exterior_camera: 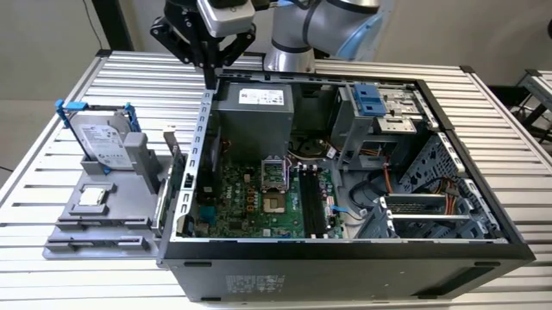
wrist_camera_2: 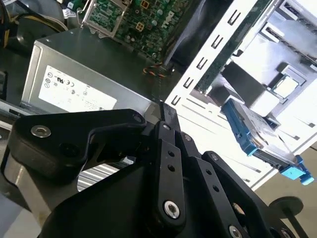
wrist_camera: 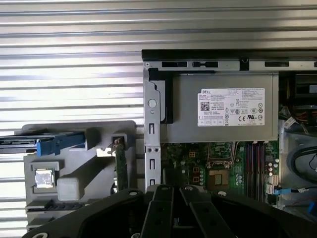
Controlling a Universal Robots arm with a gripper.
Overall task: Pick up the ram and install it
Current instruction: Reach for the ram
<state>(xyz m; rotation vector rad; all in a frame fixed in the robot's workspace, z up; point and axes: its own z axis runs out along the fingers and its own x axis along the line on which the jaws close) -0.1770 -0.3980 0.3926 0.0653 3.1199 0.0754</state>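
Note:
A thin green expansion card stands on edge in a slot of the grey holder [exterior_camera: 112,223], just outside the open computer case [exterior_camera: 345,255]; the exterior view shows the card [exterior_camera: 180,169] between holder and case wall. My gripper [exterior_camera: 209,81] hangs above the case's back corner, over the power supply [exterior_camera: 254,113], well above and behind the card. Its black fingers [wrist_camera_2: 167,130] meet at the tips with nothing between them. The dark memory slots [exterior_camera: 312,201] lie on the motherboard beside the processor socket [exterior_camera: 273,206].
A silver hard drive in a blue frame [exterior_camera: 102,143] stands on the holder, and a small square processor chip [exterior_camera: 93,196] lies in front of it. Cables and drive bays [exterior_camera: 379,110] crowd the case on the exterior view's right. All rests on a ribbed metal table [exterior_camera: 509,148].

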